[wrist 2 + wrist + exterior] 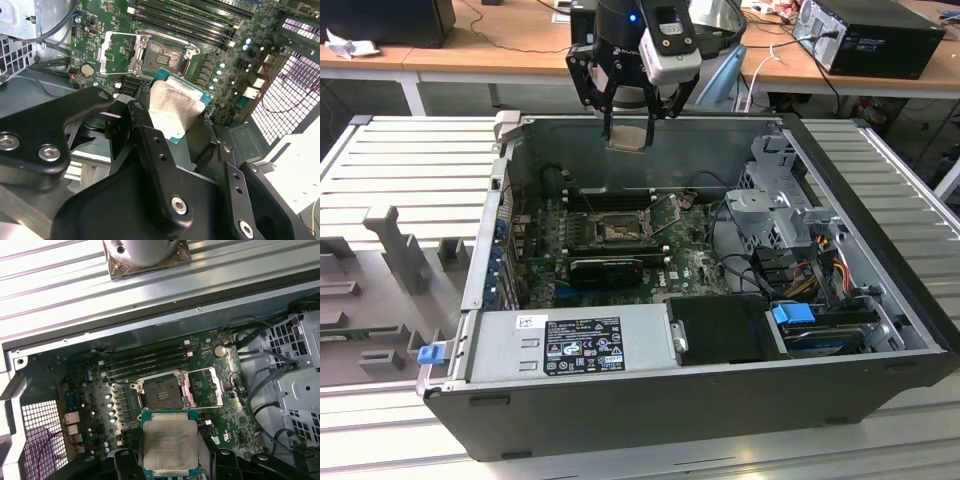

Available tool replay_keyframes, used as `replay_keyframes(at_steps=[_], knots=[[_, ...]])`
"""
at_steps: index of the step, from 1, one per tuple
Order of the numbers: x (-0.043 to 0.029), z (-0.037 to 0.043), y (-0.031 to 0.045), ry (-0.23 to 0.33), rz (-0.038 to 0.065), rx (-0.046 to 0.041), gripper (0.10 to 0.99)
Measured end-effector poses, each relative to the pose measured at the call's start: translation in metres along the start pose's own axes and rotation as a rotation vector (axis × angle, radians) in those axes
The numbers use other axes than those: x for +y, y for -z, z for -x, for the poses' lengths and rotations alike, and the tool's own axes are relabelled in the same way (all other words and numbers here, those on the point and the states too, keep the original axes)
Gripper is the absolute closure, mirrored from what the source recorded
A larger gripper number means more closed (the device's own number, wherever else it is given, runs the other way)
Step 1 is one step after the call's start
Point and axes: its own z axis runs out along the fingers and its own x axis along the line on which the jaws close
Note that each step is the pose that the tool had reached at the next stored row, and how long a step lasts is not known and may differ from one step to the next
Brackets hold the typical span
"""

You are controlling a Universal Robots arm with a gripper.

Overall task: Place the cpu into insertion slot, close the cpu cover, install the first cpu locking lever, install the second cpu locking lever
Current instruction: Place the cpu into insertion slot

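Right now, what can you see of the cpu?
The cpu is a flat square chip with a dull silver metal lid on a green-edged board. The end effector grips it by opposite edges. It hangs above the open computer case, clear of the motherboard, not yet in the insertion slot, which lies uncovered and empty.

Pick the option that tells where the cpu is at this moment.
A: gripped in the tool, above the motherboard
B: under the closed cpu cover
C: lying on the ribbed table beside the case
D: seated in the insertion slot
A: the tool grips the cpu clear of the insertion slot, which lies bare beside the open cpu cover.
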Motion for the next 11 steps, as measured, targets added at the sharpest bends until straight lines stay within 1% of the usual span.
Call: replay_keyframes(at_steps=[11], knots=[[0.0,0.0,0.0,-0.017,0.0,-0.0015,0.557]])
